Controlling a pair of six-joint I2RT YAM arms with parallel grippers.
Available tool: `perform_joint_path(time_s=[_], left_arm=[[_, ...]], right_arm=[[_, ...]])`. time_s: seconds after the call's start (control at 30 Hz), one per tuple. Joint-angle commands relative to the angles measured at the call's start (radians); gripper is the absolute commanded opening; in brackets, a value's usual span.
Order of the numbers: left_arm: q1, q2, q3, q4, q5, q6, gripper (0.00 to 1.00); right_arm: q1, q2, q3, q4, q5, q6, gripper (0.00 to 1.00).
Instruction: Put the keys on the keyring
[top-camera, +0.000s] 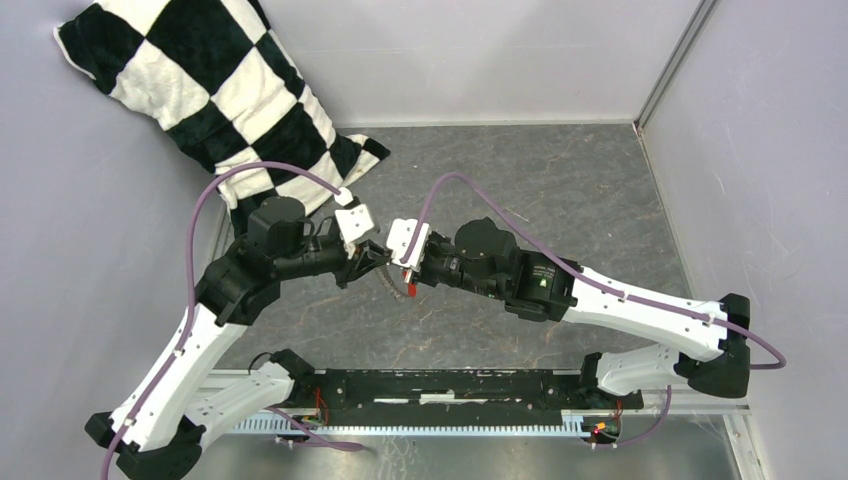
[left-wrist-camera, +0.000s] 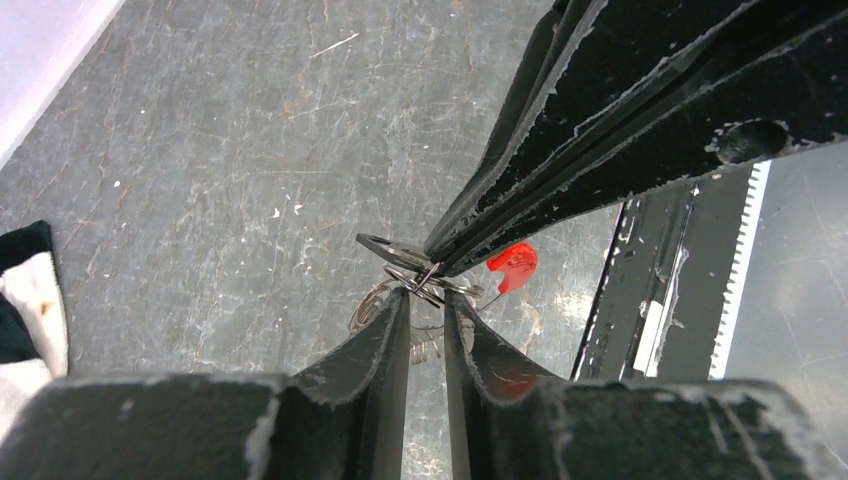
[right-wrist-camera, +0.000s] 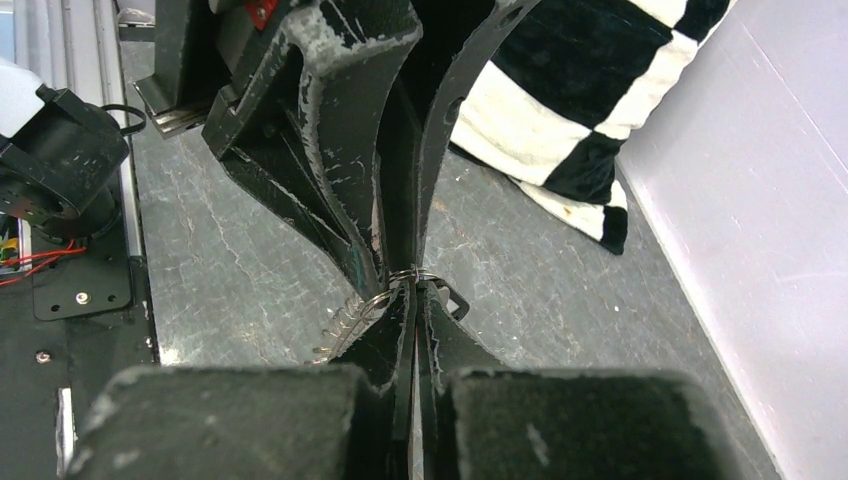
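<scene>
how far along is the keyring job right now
Done: the keyring with its red tag is held above the table. In hand: right claw shut on it, left claw closing on it opposite. Left: threading a key; the dark piece may be one, on or off unclear.

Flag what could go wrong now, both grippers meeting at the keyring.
The left gripper is closing on the keyring that the right gripper pinches, tip to tip above the table; pulling unevenly could bend it or let it slip. The red tag and strung pieces dangle and might snag.
</scene>
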Motion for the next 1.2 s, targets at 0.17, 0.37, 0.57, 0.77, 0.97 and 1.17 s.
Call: perform_joint_path(time_s=[0.17, 0.37, 0.57, 0.77, 0.97, 1.17], left_arm=[[-0.001, -0.035, -0.023, 0.040, -0.001, -0.017, 0.19], [-0.001, -0.044, -0.028, 0.035, 0.024, 0.013, 0.03], [-0.001, -0.054, -0.029, 0.031, 0.032, 0.038, 0.02], [-0.002, -0.098, -0.042, 0.068, 0.049, 0.083, 0.02], [-0.001, -0.135, -0.069, 0.122, 0.058, 0.089, 0.02], [-0.001, -0.165, -0.086, 0.145, 0.064, 0.111, 0.02]], right_arm=[[0.011, -0.003, 0.045, 0.047, -0.005, 0.021, 0.01], [0.010, -0.003, 0.040, 0.055, 0.003, 0.027, 0.01], [0.012, -0.005, 0.027, 0.064, 0.027, 0.042, 0.01], [0.010, -0.031, -0.019, 0.087, 0.095, 0.072, 0.01], [0.006, -0.064, -0.078, 0.124, 0.143, 0.110, 0.01], [-0.004, -0.100, -0.139, 0.175, 0.146, 0.172, 0.01]])
